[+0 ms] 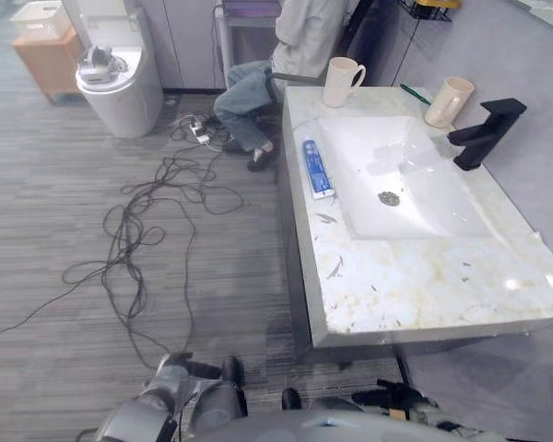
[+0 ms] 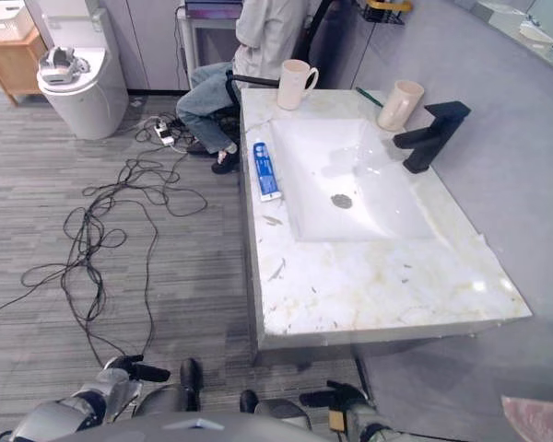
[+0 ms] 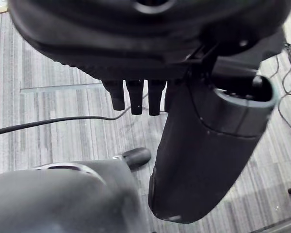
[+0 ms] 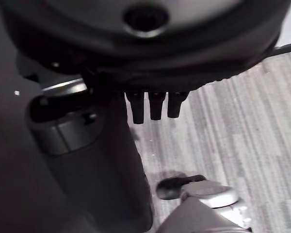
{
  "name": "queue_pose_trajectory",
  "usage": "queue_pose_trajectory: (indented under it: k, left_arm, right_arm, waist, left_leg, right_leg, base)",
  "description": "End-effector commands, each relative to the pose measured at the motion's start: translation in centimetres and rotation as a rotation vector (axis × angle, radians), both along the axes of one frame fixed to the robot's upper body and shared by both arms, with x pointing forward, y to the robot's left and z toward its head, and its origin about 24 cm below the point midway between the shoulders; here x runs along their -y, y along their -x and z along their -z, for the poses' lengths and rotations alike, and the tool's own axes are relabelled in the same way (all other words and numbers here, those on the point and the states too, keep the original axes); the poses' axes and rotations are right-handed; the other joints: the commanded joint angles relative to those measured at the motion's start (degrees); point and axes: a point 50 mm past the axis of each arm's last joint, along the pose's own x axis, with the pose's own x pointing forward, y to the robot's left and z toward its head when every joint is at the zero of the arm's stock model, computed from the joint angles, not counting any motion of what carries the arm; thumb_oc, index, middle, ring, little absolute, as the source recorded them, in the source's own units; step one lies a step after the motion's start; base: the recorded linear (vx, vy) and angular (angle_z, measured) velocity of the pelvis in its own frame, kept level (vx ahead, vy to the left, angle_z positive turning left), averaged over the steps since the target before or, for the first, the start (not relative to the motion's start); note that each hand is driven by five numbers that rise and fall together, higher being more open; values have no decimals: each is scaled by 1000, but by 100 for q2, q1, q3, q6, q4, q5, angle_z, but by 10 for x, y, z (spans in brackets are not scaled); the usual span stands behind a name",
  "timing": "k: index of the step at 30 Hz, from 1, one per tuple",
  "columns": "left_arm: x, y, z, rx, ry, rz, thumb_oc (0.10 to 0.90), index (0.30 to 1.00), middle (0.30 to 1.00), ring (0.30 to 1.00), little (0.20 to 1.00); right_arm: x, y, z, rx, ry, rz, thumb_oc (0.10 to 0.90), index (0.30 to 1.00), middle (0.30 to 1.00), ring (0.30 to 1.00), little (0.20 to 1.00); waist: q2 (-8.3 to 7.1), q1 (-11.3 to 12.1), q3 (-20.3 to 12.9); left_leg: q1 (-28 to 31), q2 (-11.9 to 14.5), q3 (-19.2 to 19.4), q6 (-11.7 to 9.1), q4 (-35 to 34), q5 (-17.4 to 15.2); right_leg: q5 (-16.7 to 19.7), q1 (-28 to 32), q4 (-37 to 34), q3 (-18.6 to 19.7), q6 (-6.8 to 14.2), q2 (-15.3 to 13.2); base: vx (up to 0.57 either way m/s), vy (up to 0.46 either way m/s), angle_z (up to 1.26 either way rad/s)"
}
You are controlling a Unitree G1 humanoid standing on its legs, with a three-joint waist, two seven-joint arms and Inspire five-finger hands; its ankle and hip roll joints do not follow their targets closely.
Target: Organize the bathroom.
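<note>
Toothpaste tube (image 1: 317, 168) flat on counter (image 1: 415, 285) beside sink (image 1: 424, 198) — both robot hands (image 3: 136, 99) (image 4: 155, 107) relaxed, empty.

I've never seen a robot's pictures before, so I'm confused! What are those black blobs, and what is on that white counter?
A walking robot took these. Two pictures come from cameras in its head, looking down at a bathroom. The other two come from cameras on its wrists. The black blobs are its own hands: the left hand and the right hand, hanging low over the floor with relaxed fingers, holding nothing. On the marble counter is a sink with a black tap. A blue toothpaste tube lies beside the sink. Two cream mugs stand at the far end, with a green toothbrush between them. A person sits behind the counter.
</note>
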Motion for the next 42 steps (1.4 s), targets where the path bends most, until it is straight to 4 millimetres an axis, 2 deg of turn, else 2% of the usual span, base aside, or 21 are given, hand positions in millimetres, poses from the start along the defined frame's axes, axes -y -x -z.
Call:
queue_pose_trajectory:
  k: [1, 5, 8, 10, 13, 14, 15, 18, 19, 21, 24, 25, 27, 30, 31, 32, 34, 35, 38, 40, 42]
  left_arm:
    - [-16, 25, 3, -59, -67, -39, 800, 900, 900, 900, 900]
    - [-17, 31, 4, -65, -69, -56, 800, 900, 900, 900, 900]
    - [-14, 28, 5, -62, -62, -40, 800, 900, 900, 900, 900]
    - [-11, 25, 5, -62, -44, -29, 800, 900, 900, 900, 900]
    - [-8, 24, 5, -90, -35, -14, 800, 900, 900, 900, 900]
    - [-7, 25, 6, -97, -34, -9, 800, 900, 900, 900, 900]
    - [-6, 28, 7, -108, -27, -3, 800, 900, 900, 900, 900]
    - [-7, 34, 8, -117, -30, 18, 800, 900, 900, 900, 900]
    - [-9, 36, 8, -115, -35, 33, 800, 900, 900, 900, 900]
    - [-13, 34, 7, -103, -41, 49, 800, 900, 900, 900, 900]
    - [-16, 25, 4, -67, -52, 69, 800, 900, 900, 900, 900]
    - [-15, 21, 3, -53, -66, 83, 800, 900, 900, 900, 900]
    - [-13, 18, 2, -44, -82, 89, 800, 900, 900, 900, 900]
    - [-13, 13, 0, -29, -105, 87, 800, 900, 900, 900, 900]
    - [-14, 9, -1, -22, -112, 105, 800, 900, 900, 900, 900]
    - [-12, 5, -2, -11, -110, 88, 800, 900, 900, 900, 900]
    - [-10, 7, -1, -6, -81, 79, 800, 900, 900, 900, 900]
    - [-8, 6, 0, -6, -94, 135, 800, 900, 900, 900, 900]
    - [-6, 8, 0, 31, -73, 67, 800, 900, 900, 900, 900]
    - [-8, 15, 2, 24, -59, 23, 800, 900, 900, 900, 900]
    - [-10, 29, 5, 5, -63, -20, 800, 900, 900, 900, 900]
  right_arm:
    - [10, 5, -2, 18, 37, 4, 800, 900, 900, 900, 900]
    - [16, 9, -2, 23, 74, 45, 800, 900, 900, 900, 900]
    - [19, 2, -5, 52, 89, 90, 800, 900, 900, 900, 900]
    - [20, -4, -6, 74, 97, 135, 800, 900, 900, 900, 900]
    - [16, -7, -6, 82, 108, 152, 800, 900, 900, 900, 900]
    - [16, -8, -6, 87, 107, 161, 800, 900, 900, 900, 900]
    - [14, -10, -6, 99, 91, 161, 800, 900, 900, 900, 900]
    - [15, -8, -6, 109, 83, 150, 800, 900, 900, 900, 900]
    - [16, -8, -7, 113, 80, 125, 800, 900, 900, 900, 900]
    - [14, -8, -6, 120, 72, 97, 800, 900, 900, 900, 900]
    - [6, -14, -6, 153, 54, 90, 800, 900, 900, 900, 900]
    - [4, -17, -6, 158, 49, 74, 800, 900, 900, 900, 900]
    - [3, -17, -6, 152, 39, 66, 800, 900, 900, 900, 900]
    - [7, -9, -5, 105, 33, 50, 800, 900, 900, 900, 900]
    - [9, -6, -4, 93, 32, 70, 800, 900, 900, 900, 900]
    - [13, 5, -3, 59, 33, 117, 800, 900, 900, 900, 900]
    - [19, 17, -2, 27, 43, 170, 800, 900, 900, 900, 900]
    - [22, 23, -1, 9, 47, 195, 800, 900, 900, 900, 900]
    - [25, 26, -2, 0, 50, 190, 800, 900, 900, 900, 900]
    - [23, 23, -2, 10, 51, 211, 800, 900, 900, 900, 900]
    - [22, 18, -2, 18, 53, 186, 800, 900, 900, 900, 900]
  waist:
    - [19, -81, -75]
    - [114, -225, -133]
    - [285, -289, -81]
    - [428, -340, -11]
    - [504, -350, 0]
    - [500, -355, 3]
    - [531, -382, 34]
    - [672, -438, 90]
    - [716, -484, 112]
    - [741, -559, 101]
    - [609, -675, 54]
    - [495, -710, 70]
    - [364, -715, 70]
    - [206, -750, 137]
    - [211, -770, 116]
    - [233, -845, 12]
    - [326, -889, -109]
    - [320, -898, -132]
    - [234, -814, -103]
    - [181, -679, -82]
    - [178, -598, -86]
  left_leg:
    - [231, 327, -364, 86, -472, 533]
    - [579, 882, -671, -30, -157, 495]
    - [860, 783, -924, -43, -190, 292]
    - [967, 652, -850, -46, -256, 184]
    - [984, 421, -769, 57, -418, 147]
    - [994, 371, -758, 77, -448, 145]
    - [1077, 173, -722, 187, -546, 93]
    - [1235, -14, -590, 338, -652, -13]
    - [1298, -51, -561, 370, -674, -51]
    - [1342, -95, -541, 395, -728, -51]
    - [1410, -311, -498, 432, -786, -150]
    - [1468, -471, -429, 454, -786, -250]
    - [1527, -641, -300, 459, -786, -356]
    - [1848, -901, -193, 467, -786, -612]
    - [1875, -944, -215, 505, -786, -656]
    - [2104, -1027, -419, 496, -659, -741]
    - [2152, -1003, -456, 325, -203, -693]
    - [1741, -924, -184, 75, 1040, -112]
    - [1055, -808, 51, -70, 2099, 103]
    - [596, -454, 188, 51, 2208, -15]
    - [592, -260, 124, 248, 1591, -237]
  right_leg:
    - [179, -217, 185, 268, 449, 93]
    - [70, -325, 502, 393, 516, -204]
    - [3, -637, 888, 518, 640, -326]
    - [-66, -799, 1138, 490, 776, -448]
    - [-34, -916, 1455, 436, 948, -683]
    - [73, -994, 1600, 423, 1014, -725]
    - [540, -1360, 2334, 409, 1126, -842]
    - [1143, -1888, 3364, 435, 950, -954]
    - [1202, -2006, 3492, 525, 899, -853]
    - [1140, -2035, 3313, 598, 882, -617]
    - [899, -1891, 2093, 513, 955, -330]
    - [877, -1891, 1160, 248, 974, -292]
    - [1124, -2008, 556, -170, 1039, -233]
    - [1641, -2379, 413, -820, 1108, -43]
    - [1595, -2351, 371, -794, 1023, -25]
    - [1483, -2223, 385, -557, 807, 143]
    - [1232, -1991, 456, -627, 623, 188]
    - [1088, -1669, 344, -587, 498, 138]
    - [937, -1282, 269, -483, 426, -11]
    - [728, -969, 264, -239, 395, -63]
    - [573, -906, 339, -5, 396, -43]
  base:
    - [248, 269, -25]
    - [164, 363, -54]
    - [70, 474, -37]
    - [79, 558, -12]
    - [77, 498, -2]
    - [65, 380, -11]
    - [70, 357, -8]
    - [189, 464, -17]
    - [224, 285, -5]
    - [242, 196, 5]
    - [293, 146, 12]
    - [266, 134, 5]
    - [288, 109, -4]
    - [322, 64, -32]
    - [498, 83, -42]
    - [463, 99, 1]
    - [365, 104, 46]
    - [216, 61, 57]
    - [227, 69, 22]
    - [308, 180, -61]
    - [278, 275, -90]
